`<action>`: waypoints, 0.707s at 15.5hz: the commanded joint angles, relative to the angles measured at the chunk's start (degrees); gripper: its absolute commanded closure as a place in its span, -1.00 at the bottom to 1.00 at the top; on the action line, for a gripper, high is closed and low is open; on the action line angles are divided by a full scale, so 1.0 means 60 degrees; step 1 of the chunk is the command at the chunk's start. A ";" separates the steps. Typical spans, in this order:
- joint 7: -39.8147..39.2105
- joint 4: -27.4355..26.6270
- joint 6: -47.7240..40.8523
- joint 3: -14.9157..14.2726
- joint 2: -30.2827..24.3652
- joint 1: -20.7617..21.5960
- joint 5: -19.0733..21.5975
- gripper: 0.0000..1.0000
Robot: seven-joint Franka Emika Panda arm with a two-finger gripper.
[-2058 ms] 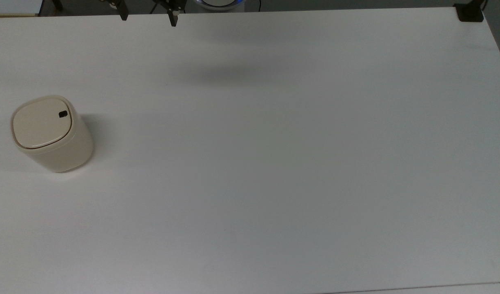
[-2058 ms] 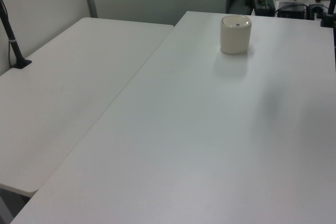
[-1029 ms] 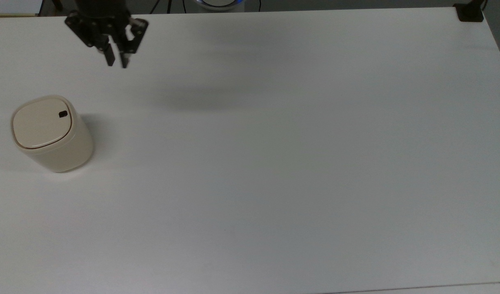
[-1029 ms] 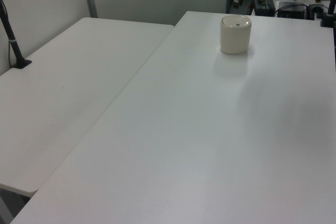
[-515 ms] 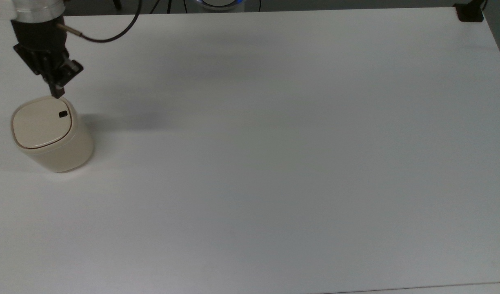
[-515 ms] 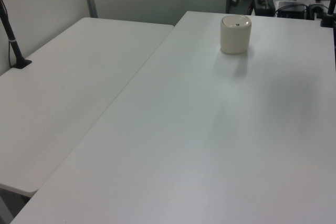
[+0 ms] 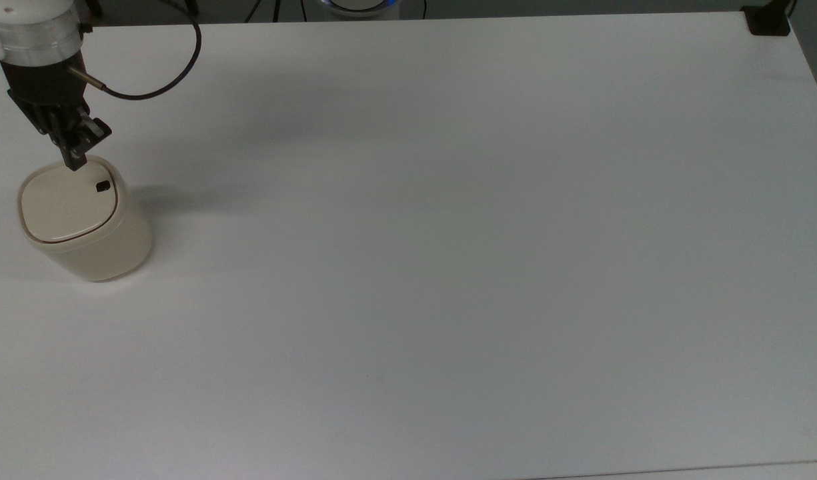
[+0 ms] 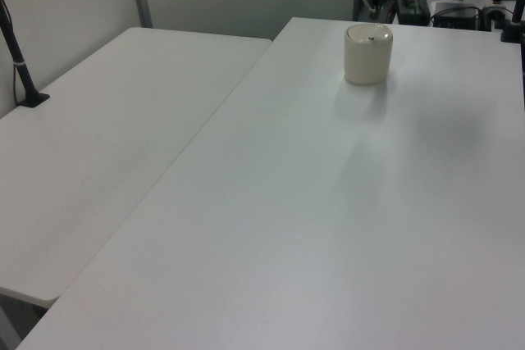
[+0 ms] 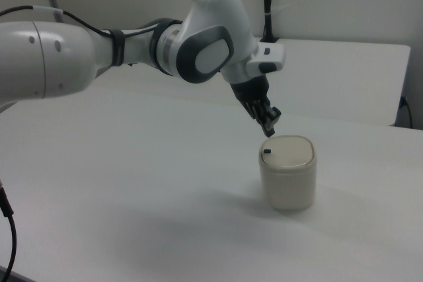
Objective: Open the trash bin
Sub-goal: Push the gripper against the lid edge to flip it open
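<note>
Top view: my hand (image 7: 73, 162) hung at the far-edge rim of the trash bin (image 7: 81, 217), fingers pressed together into one tip. The black button (image 7: 103, 187) lay just beside that tip, toward the top view's lower right, so I judged the next move a short shift that way, then a push down. Bin stood upright near the counter (image 7: 448, 267) edge on the top view's left, lid shut.

Left view: bin (image 8: 367, 55) sat at the counter's far end, cream, rounded, lid flat.

Right view: my hand (image 9: 270, 122) hovered just above the lid's back edge, apart from it, tilted down. Button (image 9: 266, 151) sat on the right view's left of the lid. Beige body, thin seam under the lid.
</note>
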 commanded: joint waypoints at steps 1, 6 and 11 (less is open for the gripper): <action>0.0252 -0.0225 0.0599 -0.0031 0.0295 -0.0004 -0.0071 0.98; 0.0252 -0.0240 0.0804 -0.0031 0.0647 0.0039 -0.0086 0.98; 0.0252 -0.0518 0.0804 -0.0002 0.0735 0.0113 -0.0305 0.98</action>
